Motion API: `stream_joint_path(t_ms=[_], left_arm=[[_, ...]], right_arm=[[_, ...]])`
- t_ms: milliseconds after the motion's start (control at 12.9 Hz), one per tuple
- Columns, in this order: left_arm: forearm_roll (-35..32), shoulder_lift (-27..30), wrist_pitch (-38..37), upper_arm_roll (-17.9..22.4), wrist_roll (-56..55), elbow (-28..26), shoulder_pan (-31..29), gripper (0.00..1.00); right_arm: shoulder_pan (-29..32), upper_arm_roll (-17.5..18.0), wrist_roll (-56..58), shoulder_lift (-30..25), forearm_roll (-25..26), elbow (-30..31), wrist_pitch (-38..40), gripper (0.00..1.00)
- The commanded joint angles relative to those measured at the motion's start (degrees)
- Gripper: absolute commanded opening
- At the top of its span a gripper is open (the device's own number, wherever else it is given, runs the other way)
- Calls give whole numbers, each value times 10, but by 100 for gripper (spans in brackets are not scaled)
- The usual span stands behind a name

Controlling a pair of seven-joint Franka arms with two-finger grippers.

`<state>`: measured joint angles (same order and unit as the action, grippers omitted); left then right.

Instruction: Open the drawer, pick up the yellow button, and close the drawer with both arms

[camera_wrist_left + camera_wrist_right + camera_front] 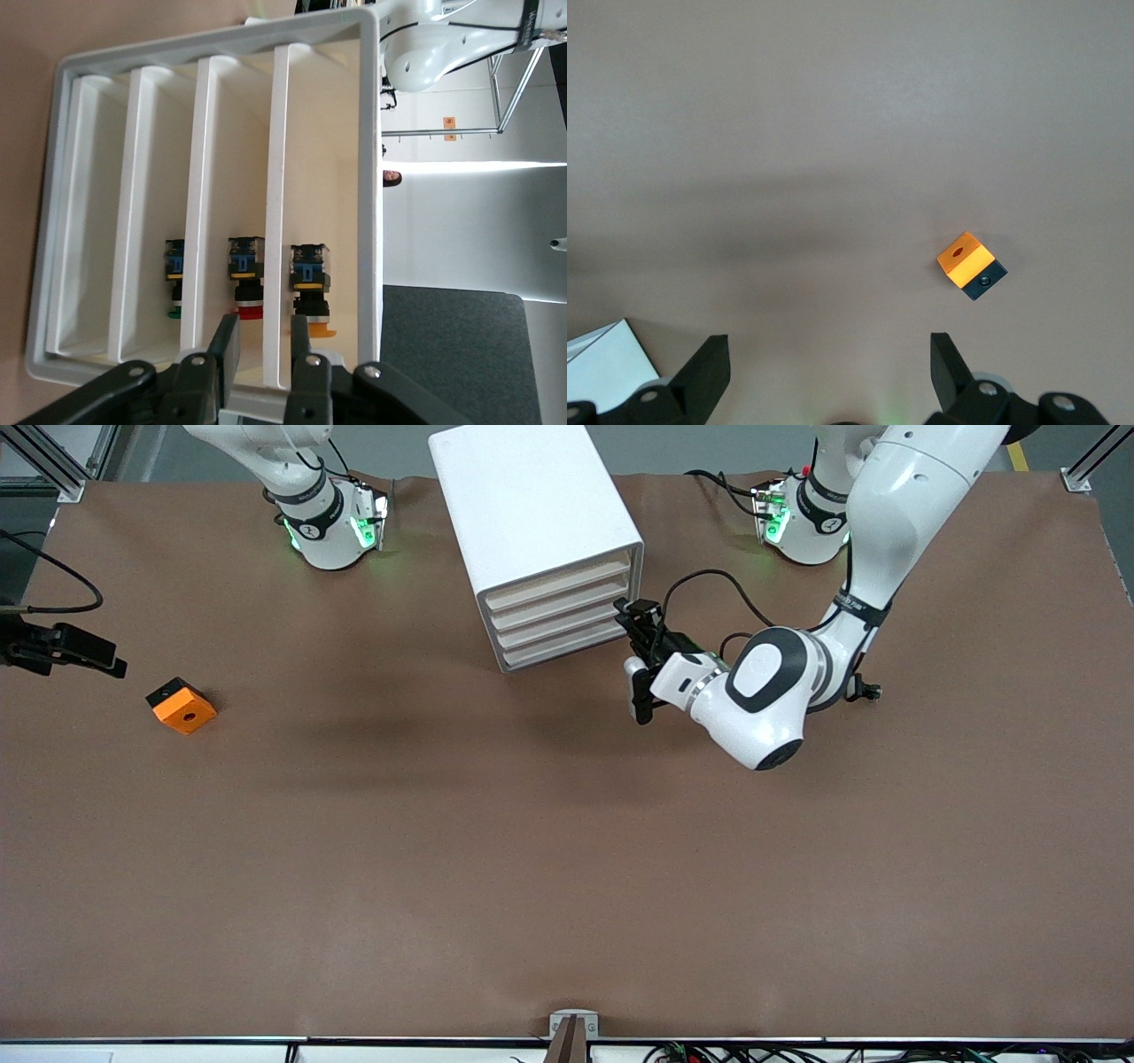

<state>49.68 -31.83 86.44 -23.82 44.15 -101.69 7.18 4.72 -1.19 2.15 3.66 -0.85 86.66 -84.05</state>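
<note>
Left claw at the cabinet front; right claw waiting over the worktop.

One white cabinet (540,540) with four drawers stood on the worktop (567,850). Three buttons showed inside, one to a compartment: green (174,266), red (245,270) and the orange-yellow button (311,285). Left claw (264,354) was at the cabinet front, fingers (225,347) drawn close on either side of a drawer edge, the button just past its tips. Right claw (830,367) hung wide open, holding nothing, above one orange block (182,706) toward the right arm's end.
</note>
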Motion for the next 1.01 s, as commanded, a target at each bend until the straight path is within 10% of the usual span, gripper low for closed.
stream_joint_path(t_ms=[0, 932], left_arm=[[3, 1, 3, -1, -9, -9, 10, 30], [-45, 50, -11, -5, -10, -76, 20, 43]], right_arm=[[5, 2, 1, 3, -2, -5, -1, 100], [0, 2, -10, 21, -2, -6, -1, 100]])
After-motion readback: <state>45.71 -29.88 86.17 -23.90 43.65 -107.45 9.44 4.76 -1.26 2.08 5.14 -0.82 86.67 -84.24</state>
